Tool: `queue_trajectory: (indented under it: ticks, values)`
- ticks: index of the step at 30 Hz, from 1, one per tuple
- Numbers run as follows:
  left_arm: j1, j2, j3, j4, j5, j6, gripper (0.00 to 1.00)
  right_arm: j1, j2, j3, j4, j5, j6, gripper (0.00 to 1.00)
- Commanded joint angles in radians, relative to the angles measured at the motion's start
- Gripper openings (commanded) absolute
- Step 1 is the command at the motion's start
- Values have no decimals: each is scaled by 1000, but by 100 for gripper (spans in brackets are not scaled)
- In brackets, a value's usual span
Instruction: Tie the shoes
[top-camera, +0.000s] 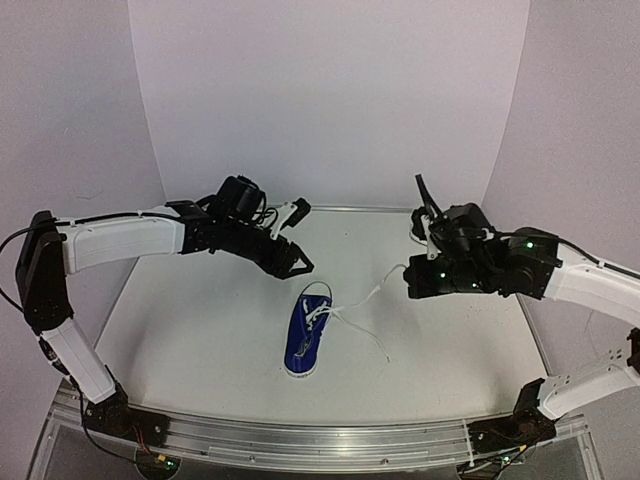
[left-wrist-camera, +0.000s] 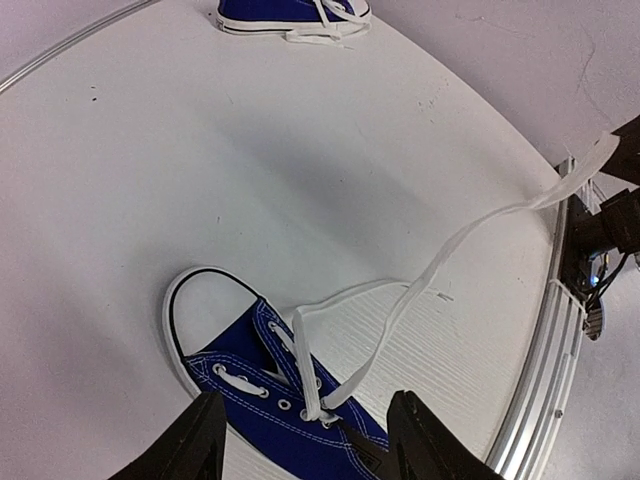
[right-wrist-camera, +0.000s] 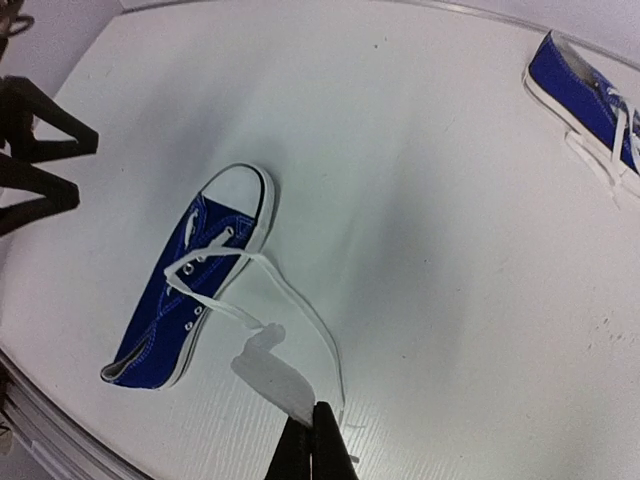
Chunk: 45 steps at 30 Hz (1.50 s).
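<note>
One blue sneaker (top-camera: 306, 335) with a white toe cap lies mid-table, its laces untied. My right gripper (top-camera: 410, 272) is shut on one white lace (top-camera: 380, 288) and holds it slack, up and to the right of the shoe. In the right wrist view the gripper (right-wrist-camera: 315, 435) pinches the lace end (right-wrist-camera: 275, 375). The other lace (top-camera: 368, 337) lies loose on the table. My left gripper (top-camera: 297, 262) is open and empty, hovering behind the shoe. In its wrist view the gripper (left-wrist-camera: 310, 450) is over the shoe's eyelets (left-wrist-camera: 280, 400). The second sneaker (right-wrist-camera: 590, 95) lies apart, far right.
The second sneaker also shows at the top of the left wrist view (left-wrist-camera: 290, 15); the right arm hides it in the top view. White walls close in the table (top-camera: 200, 330) on three sides. A metal rail (top-camera: 320, 440) runs along the near edge.
</note>
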<state>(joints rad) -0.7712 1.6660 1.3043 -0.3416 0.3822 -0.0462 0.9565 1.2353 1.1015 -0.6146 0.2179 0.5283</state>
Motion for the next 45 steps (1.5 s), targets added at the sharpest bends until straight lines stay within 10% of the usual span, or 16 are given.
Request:
queue_trajectory:
  ticks: [1,20,35,45]
  values:
    - [10,-60,-20,53,-14,-36,57,4,-50,72,28,88,-32,0]
    - [229,-272,-221,122,-19,-235,61,5,551,722,257,-190,-299,0]
    - [7,296,395,-161,196,197,59,14,-280,-304,287,-249,350,0]
    - [-203,574,677,-335,156,520,52,61,-357,-474,188,-285,487,0]
